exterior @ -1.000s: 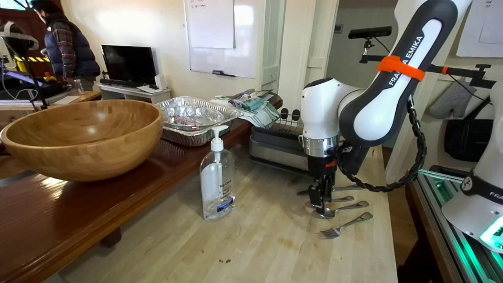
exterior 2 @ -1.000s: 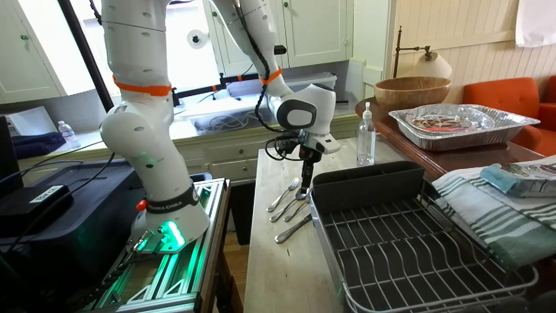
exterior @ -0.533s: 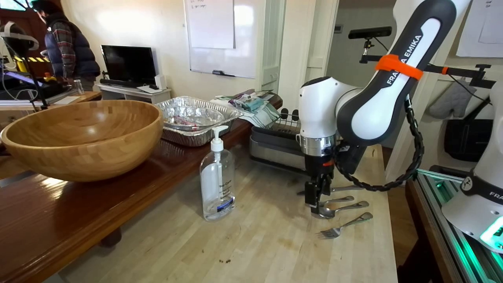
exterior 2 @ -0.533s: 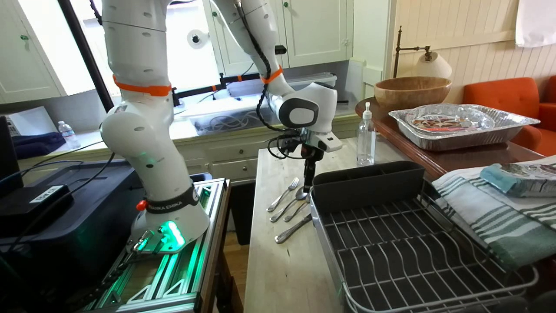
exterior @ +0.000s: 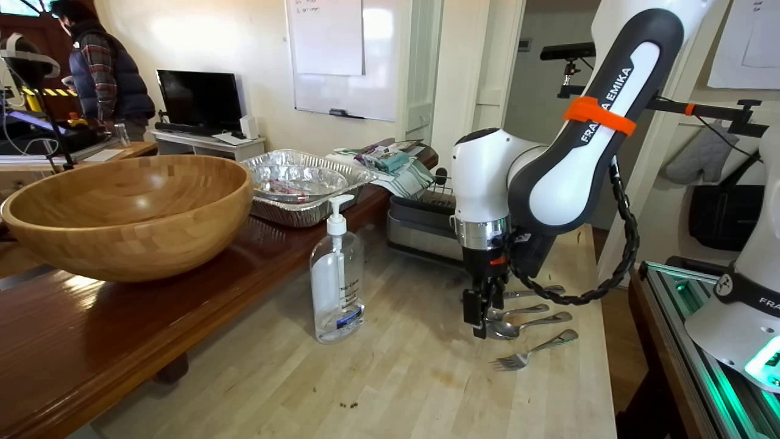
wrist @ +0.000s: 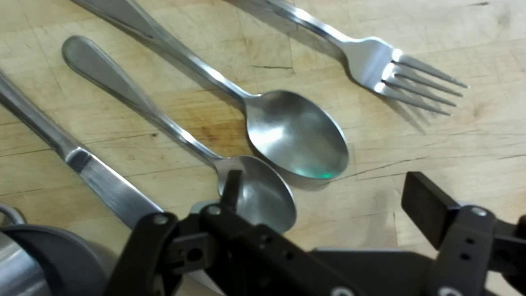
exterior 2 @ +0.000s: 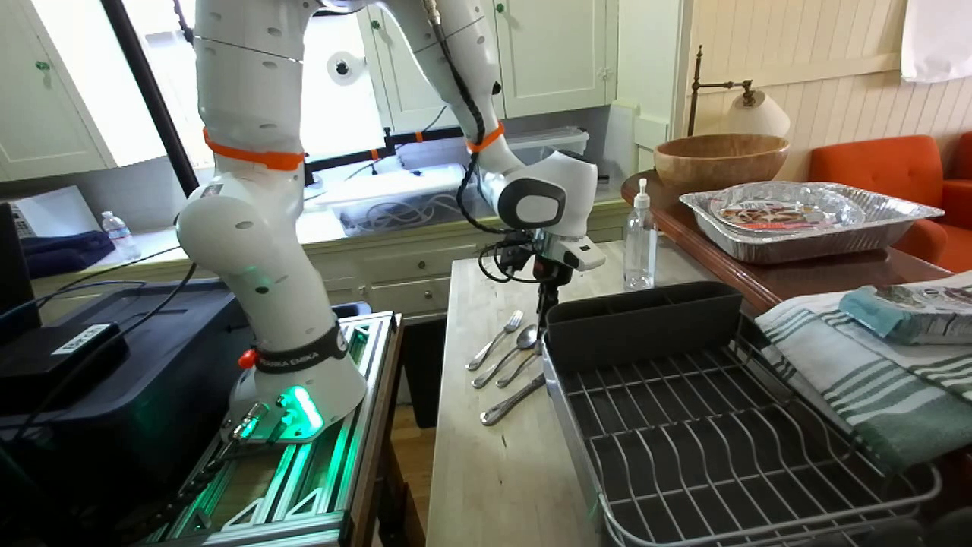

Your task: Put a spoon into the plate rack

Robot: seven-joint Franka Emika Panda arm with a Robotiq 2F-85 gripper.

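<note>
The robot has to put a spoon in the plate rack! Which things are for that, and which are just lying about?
For the job:
gripper, open
bigger spoon or smaller spoon (can't tell which)
plate rack

Just lying about:
fork
knife
pump bottle
wooden bowl
foil tray
striped cloth

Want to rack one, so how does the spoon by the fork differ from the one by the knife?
By the fork lies the larger spoon; by the knife, the smaller spoon. In the wrist view the gripper partly covers the smaller spoon's bowl; the larger spoon's shows whole. Both are silver.
</note>
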